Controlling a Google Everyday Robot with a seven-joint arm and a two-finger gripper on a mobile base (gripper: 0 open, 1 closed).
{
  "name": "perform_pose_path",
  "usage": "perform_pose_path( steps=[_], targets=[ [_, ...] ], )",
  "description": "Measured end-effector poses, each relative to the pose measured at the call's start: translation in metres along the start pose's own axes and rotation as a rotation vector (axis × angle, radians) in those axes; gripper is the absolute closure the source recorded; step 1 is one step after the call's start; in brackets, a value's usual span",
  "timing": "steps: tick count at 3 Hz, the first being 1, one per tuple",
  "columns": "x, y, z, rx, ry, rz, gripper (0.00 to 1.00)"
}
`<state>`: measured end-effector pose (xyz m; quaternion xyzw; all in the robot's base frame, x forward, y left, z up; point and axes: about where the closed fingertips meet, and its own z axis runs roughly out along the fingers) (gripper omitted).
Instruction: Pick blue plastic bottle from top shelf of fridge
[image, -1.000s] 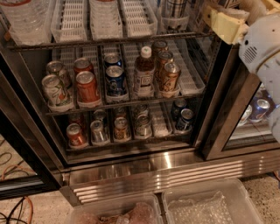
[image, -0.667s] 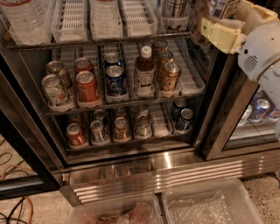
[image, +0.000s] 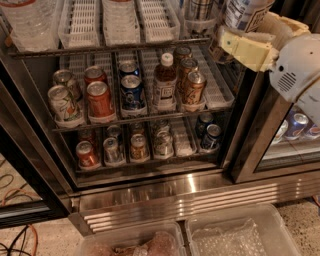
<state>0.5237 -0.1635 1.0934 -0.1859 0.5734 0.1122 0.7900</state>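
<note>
Camera view: the pincer (image: 235, 45) sits just below the blue plastic bottle (image: 245, 12), its opening impossible to tell, so a misaligned squeeze could tip that bottle.

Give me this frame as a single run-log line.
claw: upper right, at right end of top shelf | blue plastic bottle: just above claw in view | hold: unconfirmed
</note>
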Motion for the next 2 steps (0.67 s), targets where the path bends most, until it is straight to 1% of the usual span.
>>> perform_pose_path(
  steps=[1,2],
  targets=[
    [0.0011,0.0029,-0.0022,-0.021,0.006,0.017,1.00],
    [0.0018,0.0037,-0.0037,-0.030,0.008,0.022,1.00]
  ],
)
